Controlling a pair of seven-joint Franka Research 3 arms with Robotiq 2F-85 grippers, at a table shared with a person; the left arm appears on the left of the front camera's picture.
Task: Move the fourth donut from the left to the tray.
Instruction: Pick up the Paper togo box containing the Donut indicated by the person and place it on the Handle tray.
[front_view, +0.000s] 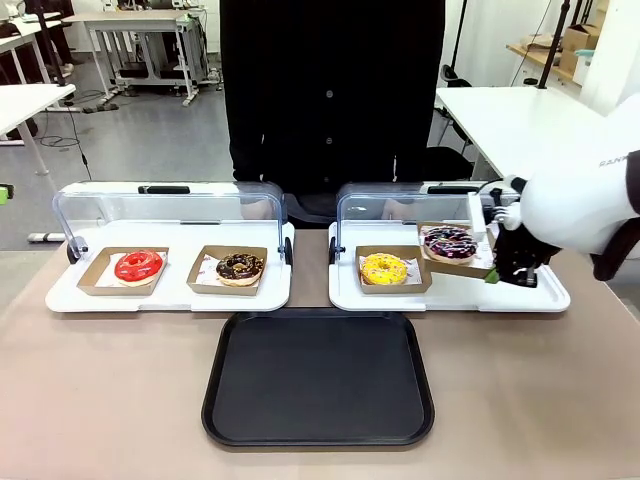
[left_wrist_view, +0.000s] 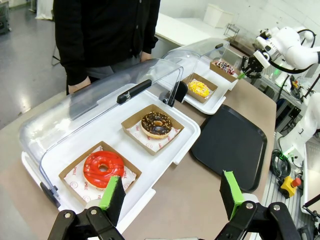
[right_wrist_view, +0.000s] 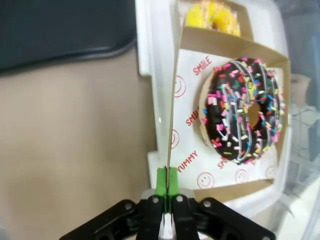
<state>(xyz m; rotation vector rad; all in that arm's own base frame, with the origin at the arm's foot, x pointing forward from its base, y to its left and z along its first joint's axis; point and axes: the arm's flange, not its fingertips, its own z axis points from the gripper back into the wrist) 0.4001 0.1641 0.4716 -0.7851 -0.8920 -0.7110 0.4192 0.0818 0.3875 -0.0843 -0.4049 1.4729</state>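
Observation:
The fourth donut (front_view: 449, 240) (right_wrist_view: 244, 109), chocolate-glazed with pink and white drizzle and coloured sprinkles, sits in a brown cardboard holder (right_wrist_view: 231, 44) that is lifted and tilted above the right white display tray. My right gripper (front_view: 493, 276) (right_wrist_view: 166, 180) is shut on the holder's near edge. The donut (left_wrist_view: 224, 67) also appears far off in the left wrist view. The black tray (front_view: 318, 376) (left_wrist_view: 231, 144) lies at the table's front middle. My left gripper (left_wrist_view: 172, 194) hangs open to the left of the left display tray, holding nothing.
A yellow donut (front_view: 384, 268) sits left of the lifted holder. A red donut (front_view: 138, 266) and a chocolate donut (front_view: 240, 267) rest on the left white display tray (front_view: 170, 297). Clear lids (front_view: 165, 210) stand open behind. A person (front_view: 330, 90) in black stands at the far side.

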